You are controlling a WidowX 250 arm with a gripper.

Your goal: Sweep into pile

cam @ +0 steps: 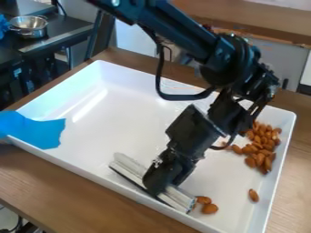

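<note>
- While the black two-finger gripper [160, 184] clamps a long pale bar [177, 198], its end nears the white rectangular tray's [112, 120] edge.
- The table top spreads beyond.
- Brown almonds [260, 158] line one side.

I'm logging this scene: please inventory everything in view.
Tray: one, white, on the table
Almonds: many, brown, mostly along tray's right side
Sweeping bar: one, silver-grey, in the gripper
Sheet: one, blue, over tray's left corner
Table: one, brown, under the tray
Pot: one, silver, on the counter
Counter: one, black, upper left
Unclear item: one, blue, upper-left edge
Wooden surface: one, brown, top right
Arm: one, black, from the top edge
Gripper: one, black, on the bar
</note>
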